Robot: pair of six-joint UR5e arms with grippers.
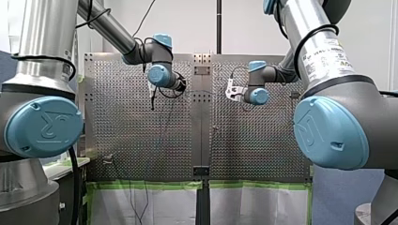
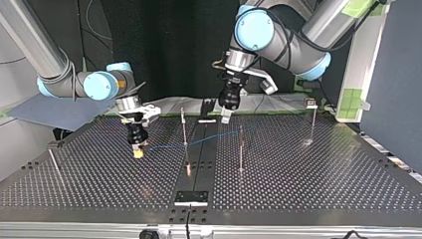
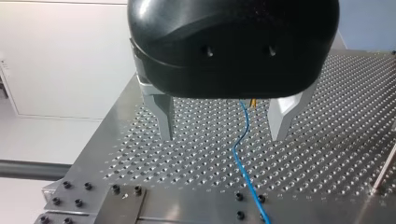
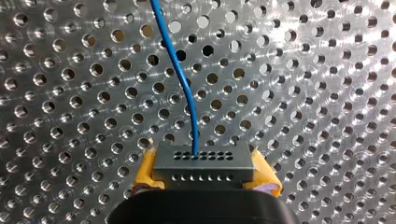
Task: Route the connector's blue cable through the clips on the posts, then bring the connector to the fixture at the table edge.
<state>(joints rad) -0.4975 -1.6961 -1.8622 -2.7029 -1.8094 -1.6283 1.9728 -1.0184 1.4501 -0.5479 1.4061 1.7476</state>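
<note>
Right pincer (image 4: 204, 171) clamping connector (image 4: 203, 163), blue cable (image 4: 180, 74) ahead (curving)

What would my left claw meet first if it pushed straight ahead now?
Probably the cable, which runs between the fingers of the open left claw; beyond it, the table. How far ahead the cable lies is unclear.

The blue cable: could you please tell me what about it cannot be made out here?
1. Left wrist view: the cable runs under the left gripper, whose black body hides its far end.
2. Top view: whether it is caught on the post or only passes it is too small to tell.
3. Right wrist view: it leaves the connector and is cut off by the picture's edge.
4. Front view: it is too thin to trace.
</note>
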